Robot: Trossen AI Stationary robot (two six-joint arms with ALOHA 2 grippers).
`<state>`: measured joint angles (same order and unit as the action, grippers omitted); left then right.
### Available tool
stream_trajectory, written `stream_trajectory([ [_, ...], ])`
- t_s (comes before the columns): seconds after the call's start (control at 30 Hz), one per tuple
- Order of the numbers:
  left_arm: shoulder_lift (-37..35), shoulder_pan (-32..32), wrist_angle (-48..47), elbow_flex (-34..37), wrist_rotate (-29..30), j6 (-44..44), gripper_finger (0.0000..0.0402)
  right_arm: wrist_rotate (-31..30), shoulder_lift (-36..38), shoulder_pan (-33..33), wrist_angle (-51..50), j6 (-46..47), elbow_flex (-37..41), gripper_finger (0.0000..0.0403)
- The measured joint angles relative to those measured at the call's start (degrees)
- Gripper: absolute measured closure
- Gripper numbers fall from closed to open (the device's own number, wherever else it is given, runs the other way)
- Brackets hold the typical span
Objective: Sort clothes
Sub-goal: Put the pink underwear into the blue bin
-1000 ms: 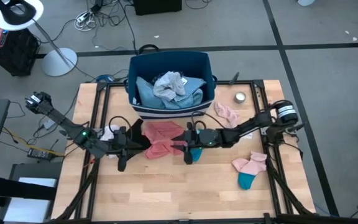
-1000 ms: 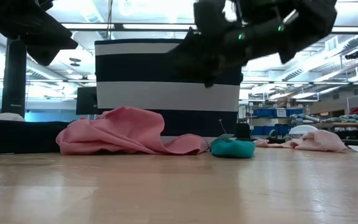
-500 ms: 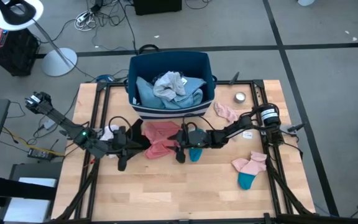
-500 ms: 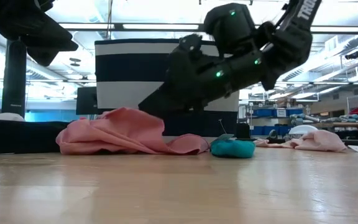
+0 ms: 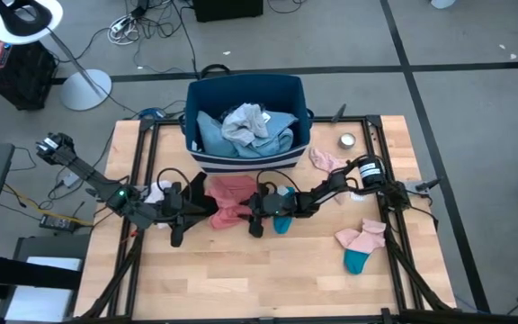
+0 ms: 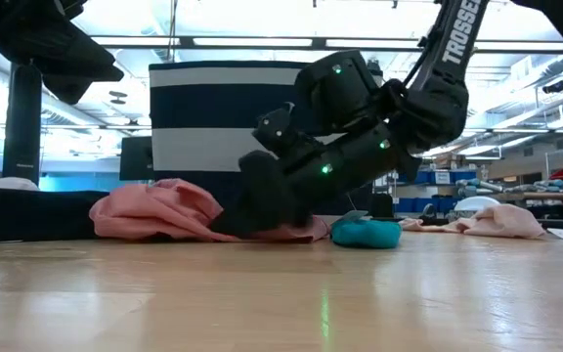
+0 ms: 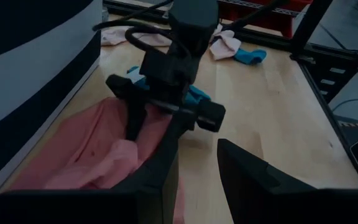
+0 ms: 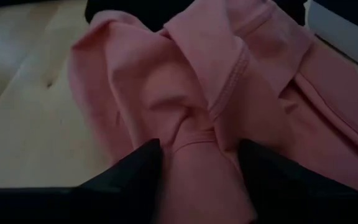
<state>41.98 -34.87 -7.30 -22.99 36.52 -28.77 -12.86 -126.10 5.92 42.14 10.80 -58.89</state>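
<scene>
A coral-pink garment (image 5: 230, 198) lies crumpled on the table in front of the navy striped bin (image 5: 245, 121), which holds light-blue and white clothes. My right gripper (image 5: 253, 213) is open and down on the garment's right part, a fold (image 8: 194, 146) between its fingers. My left gripper (image 5: 201, 209) is open, raised at the garment's left edge, and touches nothing. A teal sock (image 5: 282, 222) lies just right of the right gripper. A pink piece (image 5: 328, 162) and a pink-and-teal sock pair (image 5: 360, 247) lie at the right. A white piece (image 5: 157, 192) lies under the left arm. My right gripper stands open on the coral-pink garment, one finger (image 8: 138, 171) on each side of a raised fold with a seam (image 8: 213, 109). The fingers slant down from the table's right side, and their tips press into the cloth (image 6: 262, 220). The garment lies on the table.
A small round metal tin (image 5: 347, 140) stands at the back right. The bin stands right behind the pink garment. Bare wood (image 5: 241, 270) lies along the near half of the table. Black frame rails (image 5: 394, 234) run along the left and right sides.
My right gripper has gone toward the table's left edge and down, tipping its fingers onto the pink garment. The garment's hump at that side has been pressed lower. The teal sock has stayed in place.
</scene>
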Motion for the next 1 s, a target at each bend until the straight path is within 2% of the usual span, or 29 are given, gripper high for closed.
stream_trajectory([
  [0.1, 0.0, 0.0, 0.0, 0.0, 0.1, 0.0, 0.0285, -0.5, -1.7, 0.4, -0.3, 0.0, -1.5, 0.021],
  [0.17, 0.0, 0.0, 0.2, 0.0, 0.1, 0.0, 0.0285, -0.5, -2.1, 0.7, -0.8, -0.3, -2.4, 0.0239],
  [0.37, 0.0, 0.0, 0.1, 0.0, 0.1, 0.1, 0.0285, 1.1, -1.2, 1.6, -3.5, -2.3, -3.7, 0.0381],
  [0.57, 0.0, 0.0, 0.1, 0.0, 0.1, 0.2, 0.0285, 3.2, 4.0, 2.3, -5.4, -2.6, -3.8, 0.0391],
  [0.7, 0.0, 0.0, 0.0, 0.0, 0.1, 0.3, 0.0285, 2.9, 10.3, 2.5, -12.0, -2.3, -3.9, 0.0395],
  [1.0, 0.0, 0.0, 0.1, 0.0, 0.1, 0.9, 0.0285, -3.7, 26.0, 3.7, -23.3, -7.3, -3.9, 0.0395],
])
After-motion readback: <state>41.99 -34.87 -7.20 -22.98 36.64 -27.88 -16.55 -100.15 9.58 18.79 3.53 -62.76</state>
